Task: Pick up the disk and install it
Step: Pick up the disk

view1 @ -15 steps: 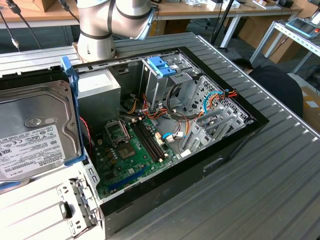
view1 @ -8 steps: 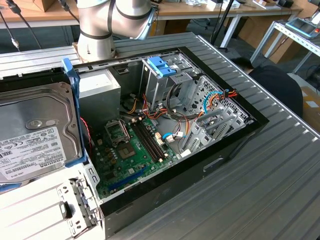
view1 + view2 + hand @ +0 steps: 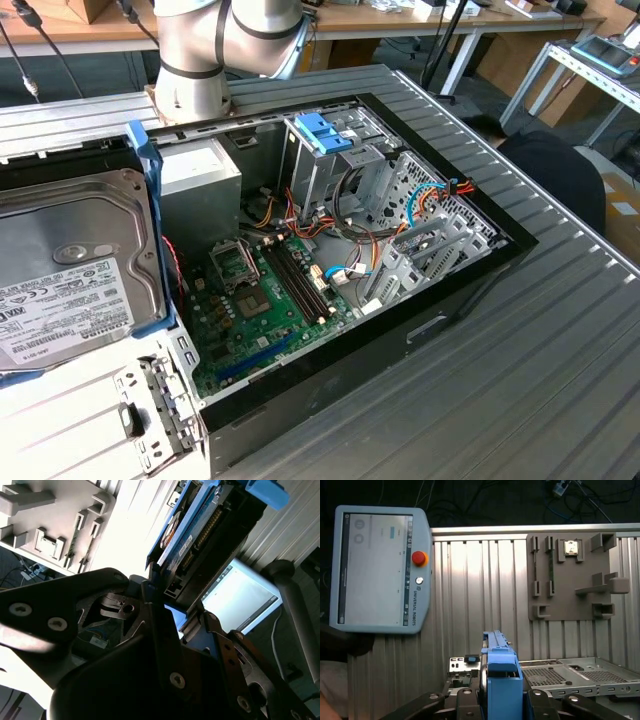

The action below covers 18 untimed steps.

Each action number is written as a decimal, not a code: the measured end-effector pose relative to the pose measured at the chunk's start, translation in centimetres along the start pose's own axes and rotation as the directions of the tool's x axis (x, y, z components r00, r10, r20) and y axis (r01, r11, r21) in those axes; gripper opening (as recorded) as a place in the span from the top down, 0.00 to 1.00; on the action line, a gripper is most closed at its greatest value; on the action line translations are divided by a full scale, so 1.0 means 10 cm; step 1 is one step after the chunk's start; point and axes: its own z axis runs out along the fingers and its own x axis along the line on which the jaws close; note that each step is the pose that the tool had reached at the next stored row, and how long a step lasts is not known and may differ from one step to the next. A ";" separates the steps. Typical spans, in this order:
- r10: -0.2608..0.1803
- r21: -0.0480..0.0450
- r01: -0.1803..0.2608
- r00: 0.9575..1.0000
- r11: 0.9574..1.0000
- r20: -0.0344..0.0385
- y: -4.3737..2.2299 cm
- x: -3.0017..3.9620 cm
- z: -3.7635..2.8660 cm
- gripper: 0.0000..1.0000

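Open computer case sits on ribbed table.

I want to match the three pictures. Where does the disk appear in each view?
Exterior view: the disk is large at the exterior view's left, label toward the camera.
Second wrist view: edge-on, clamped in the gripper.
First wrist view: the disk edge-on, blue frame nearest.
Shared landmark: the grey holder plate, in both wrist views.

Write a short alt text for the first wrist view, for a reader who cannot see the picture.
The gripper holds the disk, in its light blue carrier, edge-on between dark fingers above a ribbed metal table. On the table lie a grey control tablet with a red button, a grey parts fixture and a perforated metal case panel.
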 end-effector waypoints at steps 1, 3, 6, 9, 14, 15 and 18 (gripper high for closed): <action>0.000 0.000 0.000 1.000 1.000 0.000 0.000 0.003 0.000 0.63; 0.000 0.000 0.000 1.000 1.000 0.000 -0.001 0.012 -0.001 0.63; 0.000 0.000 0.000 1.000 1.000 0.000 -0.002 0.023 0.000 0.63; 0.000 0.000 0.000 1.000 1.000 0.000 -0.004 0.033 -0.001 0.63; 0.000 0.000 0.000 1.000 1.000 0.000 -0.007 0.052 -0.002 0.63; 0.000 0.000 0.000 1.000 1.000 0.000 -0.007 0.056 -0.002 0.63; 0.000 0.000 0.000 1.000 1.000 0.000 -0.008 0.064 -0.002 0.63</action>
